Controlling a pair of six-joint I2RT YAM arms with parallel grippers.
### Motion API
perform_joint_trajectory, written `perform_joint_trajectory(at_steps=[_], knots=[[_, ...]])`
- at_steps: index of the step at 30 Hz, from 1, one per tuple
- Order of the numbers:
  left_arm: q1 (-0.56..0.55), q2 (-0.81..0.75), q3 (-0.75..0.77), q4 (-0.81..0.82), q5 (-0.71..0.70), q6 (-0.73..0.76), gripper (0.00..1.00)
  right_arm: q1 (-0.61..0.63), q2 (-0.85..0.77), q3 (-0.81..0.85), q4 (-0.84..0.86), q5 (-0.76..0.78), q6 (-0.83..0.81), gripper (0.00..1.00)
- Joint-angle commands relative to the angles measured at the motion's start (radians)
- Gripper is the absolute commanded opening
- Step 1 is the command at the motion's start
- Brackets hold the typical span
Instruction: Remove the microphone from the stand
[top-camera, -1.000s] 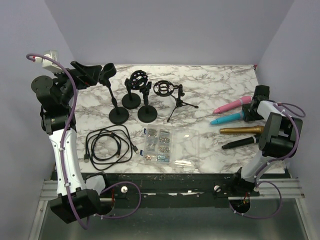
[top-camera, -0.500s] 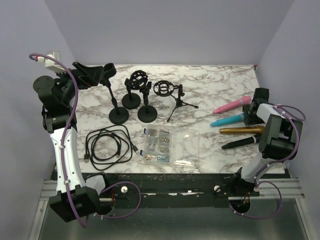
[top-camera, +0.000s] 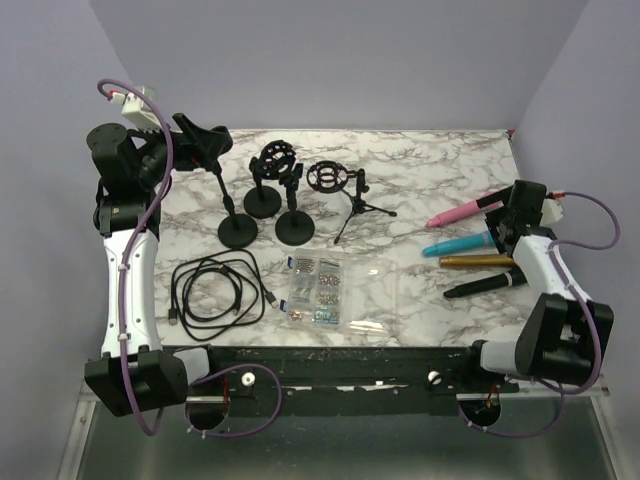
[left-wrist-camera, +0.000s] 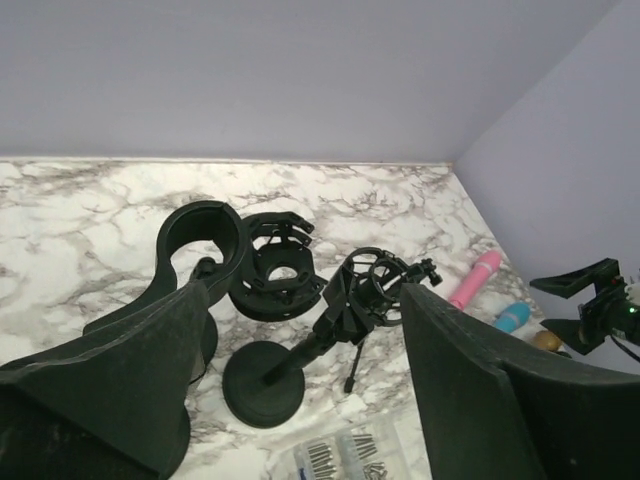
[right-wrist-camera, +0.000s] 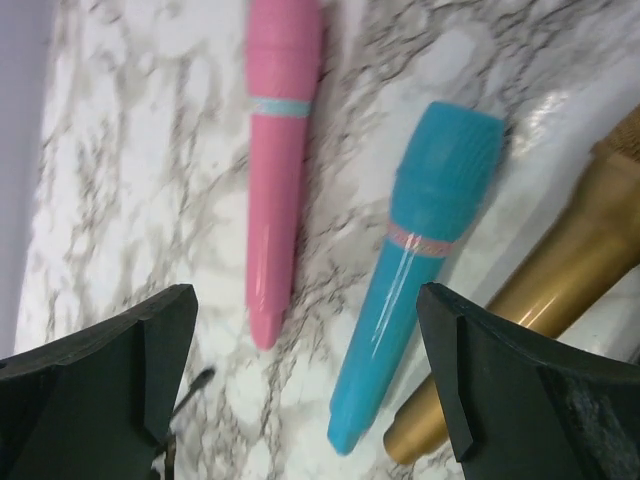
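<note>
I am holding my right hand (right-wrist-camera: 305, 310) spread wide and gripping nothing, over the bench (top-camera: 420, 180) near its right edge. Beneath it the pink microphone (right-wrist-camera: 283, 150) and the teal microphone (right-wrist-camera: 415, 260) are lying flat side by side. The gold microphone (top-camera: 482, 261) and the black microphone (top-camera: 483, 285) are lying just nearer the front edge, well apart from the stands. I am hovering my left hand (left-wrist-camera: 300, 310), fingers parted and empty, above the far left corner by the clip stand (top-camera: 232, 205). The shock-mount stand (top-camera: 268, 175) and tripod stand (top-camera: 355, 205) are standing upright beside it.
</note>
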Motion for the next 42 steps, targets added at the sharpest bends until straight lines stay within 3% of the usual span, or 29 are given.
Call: perform_joint_trajectory(at_steps=[1, 6, 13, 30, 42], knots=[[-0.002, 0.054, 0.038, 0.006, 0.107, -0.104, 0.76, 0.094, -0.148, -0.081, 0.096, -0.050, -0.129, 1.00], [-0.006, 0.117, 0.079, 0.023, 0.111, -0.151, 0.68, 0.183, -0.285, -0.131, 0.094, -0.097, -0.198, 1.00], [-0.034, 0.195, 0.157, -0.054, 0.071, -0.096, 0.60, 0.191, -0.396, -0.139, 0.045, -0.163, -0.253, 1.00], [-0.082, 0.171, -0.133, -0.176, -0.211, -0.040, 0.56, 0.192, -0.441, -0.156, 0.056, -0.219, -0.268, 1.00], [-0.083, 0.216, -0.263, -0.158, -0.198, -0.078, 0.56, 0.192, -0.479, -0.210, 0.045, -0.236, -0.283, 1.00]])
